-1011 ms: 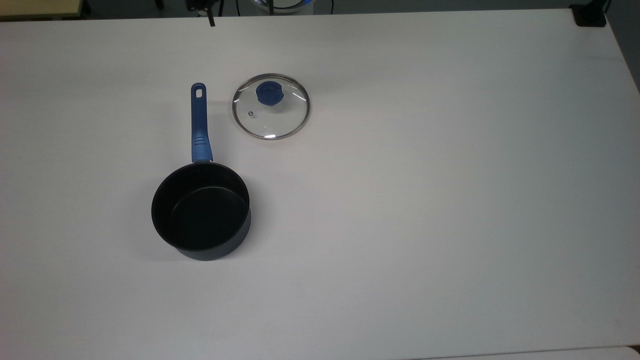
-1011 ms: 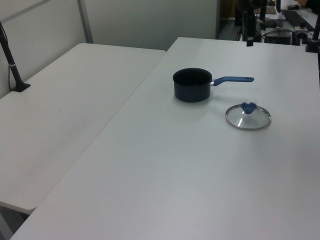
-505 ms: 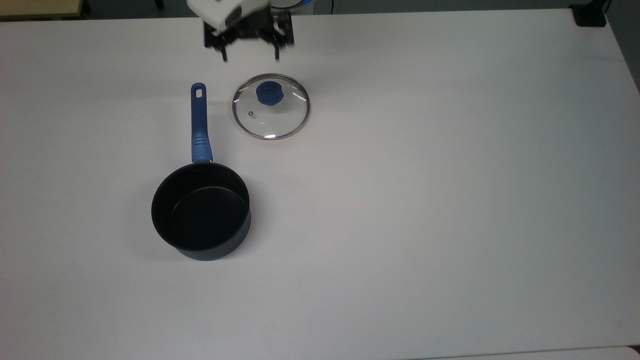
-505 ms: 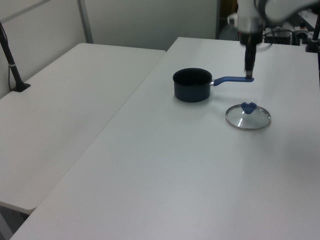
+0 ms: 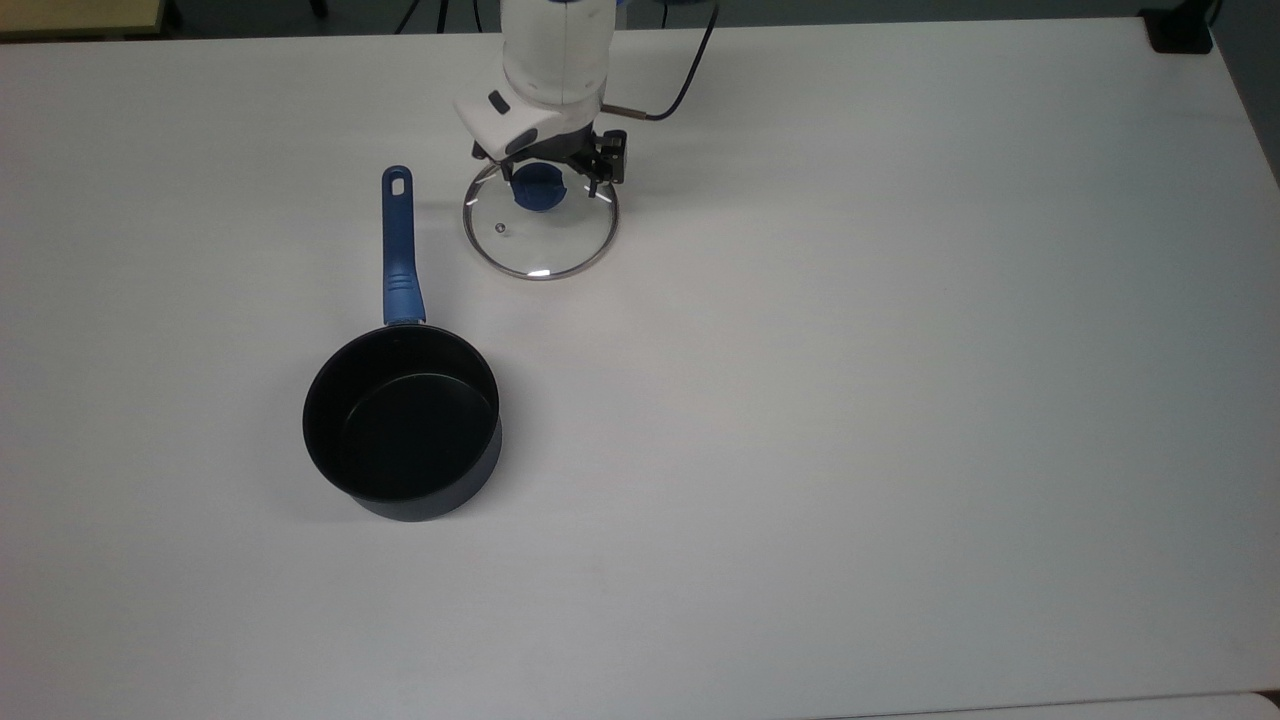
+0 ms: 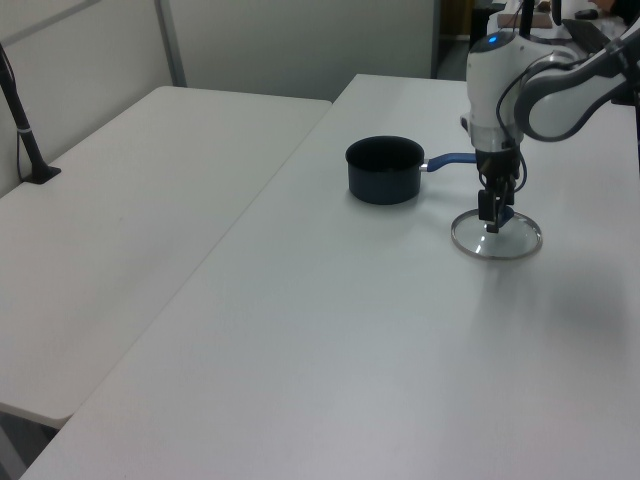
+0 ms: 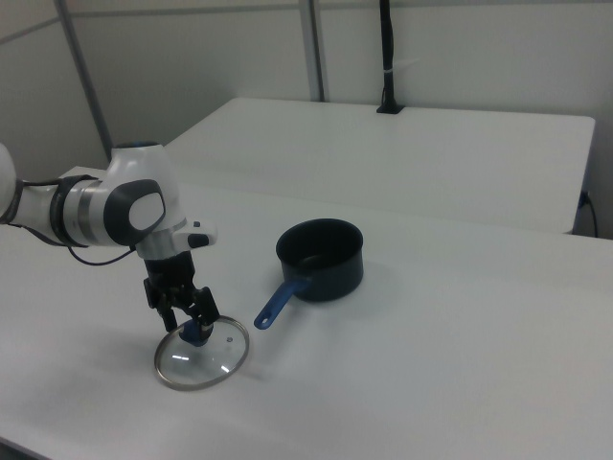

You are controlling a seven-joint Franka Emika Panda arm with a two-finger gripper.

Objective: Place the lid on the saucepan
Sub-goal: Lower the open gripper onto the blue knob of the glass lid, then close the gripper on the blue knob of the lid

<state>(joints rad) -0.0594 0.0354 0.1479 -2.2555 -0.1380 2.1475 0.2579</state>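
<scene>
From my remote station, nearest in the top view: the small round dark navy saucepan (image 5: 402, 424) with a black inside stands upright and uncovered on the white table (image 5: 850, 400). Its long straight blue handle (image 5: 398, 250), pierced by a hole at the end, points toward the far edge of the table. Farther on, toward the top view's right of the handle, the round clear glass lid (image 5: 541, 225) with a metal rim lies flat on the table, well apart from the pan's bowl. Its small steam vent (image 5: 501, 227) shows through the glass and its blue centre knob (image 5: 538, 190) faces up. The gripper (image 5: 541, 178) of my white Panda arm (image 5: 556, 50) is lowered over that knob. In the right view the gripper (image 7: 193, 321) has its jaws spread, one finger on either side of the knob (image 7: 196, 333). I cannot tell whether the fingers touch it. In the left view the gripper (image 6: 495, 212) stands upright over the lid (image 6: 497, 237), just to the left view's right of the saucepan (image 6: 385, 169). A second white table (image 7: 402, 153) stands beyond.
</scene>
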